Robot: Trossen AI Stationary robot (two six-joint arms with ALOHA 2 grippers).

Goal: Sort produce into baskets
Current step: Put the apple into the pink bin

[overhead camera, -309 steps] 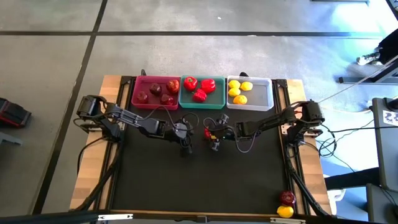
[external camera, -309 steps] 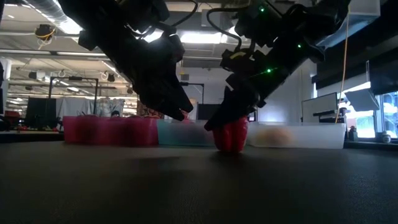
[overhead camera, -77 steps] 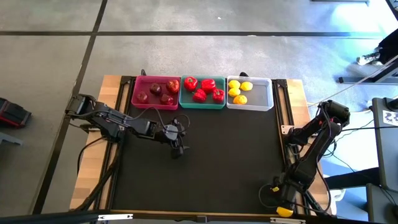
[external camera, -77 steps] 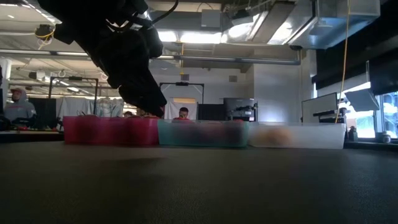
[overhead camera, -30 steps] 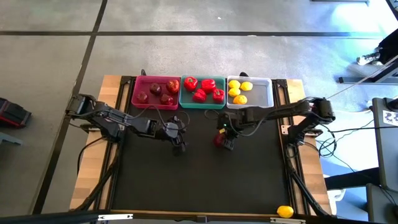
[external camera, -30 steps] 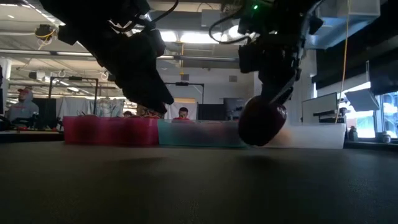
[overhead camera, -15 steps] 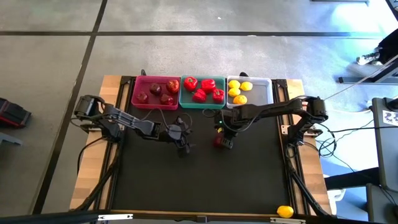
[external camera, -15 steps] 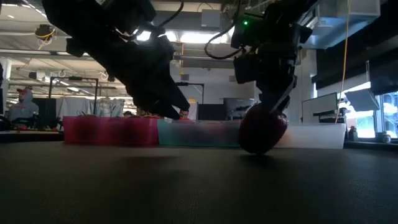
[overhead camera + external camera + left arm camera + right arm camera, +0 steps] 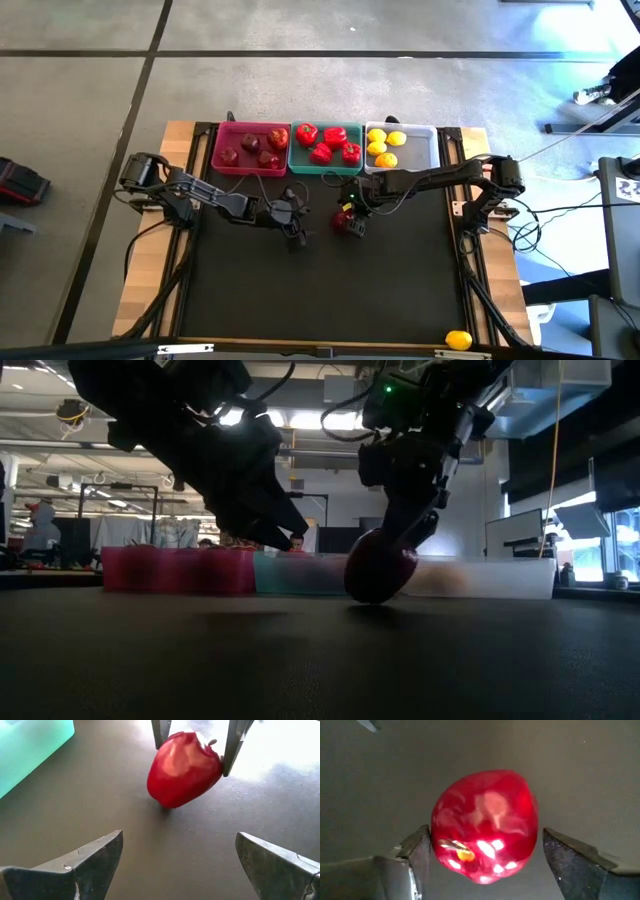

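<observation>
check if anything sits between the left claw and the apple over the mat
Nothing visible does. The apple is held just over bare mat straight ahead of the open left claw. The right claw straddles the apple, with its fingers gripping it on both sides; that is the only crowding.

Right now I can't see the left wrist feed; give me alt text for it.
A red apple is held tilted just above the dark table between the right gripper's two fingers, which touch it. The left gripper's own open fingers frame the foreground, aimed at the apple, and a corner of the teal basket shows to one side.
</observation>
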